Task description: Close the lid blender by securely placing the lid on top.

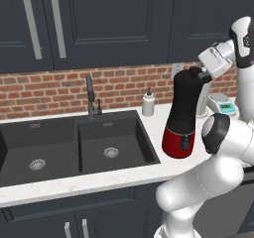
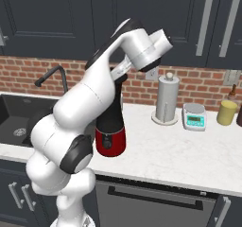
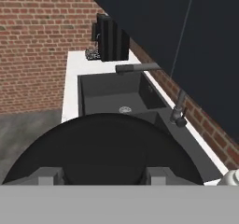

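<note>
Glossy white arm (image 2: 80, 112); dark rounded joints

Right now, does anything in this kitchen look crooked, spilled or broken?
Nothing stands out. The blender stands upright on the counter beside the sink, with the pincer holding the lid at its top. The soap bottle and the scale sit upright, and nothing looks spilled.

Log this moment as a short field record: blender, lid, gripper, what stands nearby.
blender: black jar on red base, upright on the white counter, right of the sink
lid: black disc at the jar's top, between the gripper's fingertips
gripper: shut on the lid, at the jar's top
nearby: soap bottle, paper towel roll, scale
</note>
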You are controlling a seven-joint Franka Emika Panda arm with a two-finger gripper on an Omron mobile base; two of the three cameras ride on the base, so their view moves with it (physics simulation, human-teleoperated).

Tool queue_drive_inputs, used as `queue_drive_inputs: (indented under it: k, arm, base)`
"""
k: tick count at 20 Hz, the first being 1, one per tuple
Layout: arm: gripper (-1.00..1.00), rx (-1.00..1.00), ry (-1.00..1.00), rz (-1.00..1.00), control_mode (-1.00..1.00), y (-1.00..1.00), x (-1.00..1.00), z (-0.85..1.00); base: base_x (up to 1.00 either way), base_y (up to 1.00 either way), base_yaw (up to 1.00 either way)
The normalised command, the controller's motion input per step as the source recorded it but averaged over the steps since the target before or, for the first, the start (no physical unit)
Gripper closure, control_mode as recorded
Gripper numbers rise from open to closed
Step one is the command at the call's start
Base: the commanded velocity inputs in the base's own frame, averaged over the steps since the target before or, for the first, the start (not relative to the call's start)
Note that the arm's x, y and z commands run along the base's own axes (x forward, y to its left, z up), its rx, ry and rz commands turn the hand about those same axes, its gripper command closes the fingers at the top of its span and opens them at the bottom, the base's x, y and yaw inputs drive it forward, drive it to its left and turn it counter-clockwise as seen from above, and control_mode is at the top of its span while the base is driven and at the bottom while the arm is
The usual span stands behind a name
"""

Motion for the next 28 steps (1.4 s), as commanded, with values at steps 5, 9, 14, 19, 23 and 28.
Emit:
queue_drive_inputs:
  k: [5,9,14,19,23,28]
  arm:
    - [1.0,0.0,-0.02,-0.01,-1.0,0.18,0.17,-0.25]
    - [-1.0,-0.03,-0.05,-0.05,-1.0,0.27,0.35,-0.09]
    - [-1.0,-0.02,-0.01,-0.09,-1.0,0.26,0.26,0.0]
    - [-1.0,0.0,-0.09,-0.08,-1.0,0.01,0.0,0.14]
    - [-1.0,0.0,-0.15,-0.1,-1.0,0.0,-0.06,0.35]
    - [-1.0,0.0,-0.23,-0.09,-1.0,-0.09,-0.48,0.37]
  base:
    - [0.0,0.0,0.0]
    - [0.0,0.0,0.0]
    - [0.0,0.0,0.0]
    - [0.0,0.0,0.0]
    - [0.0,0.0,0.0]
    - [0.0,0.0,0.0]
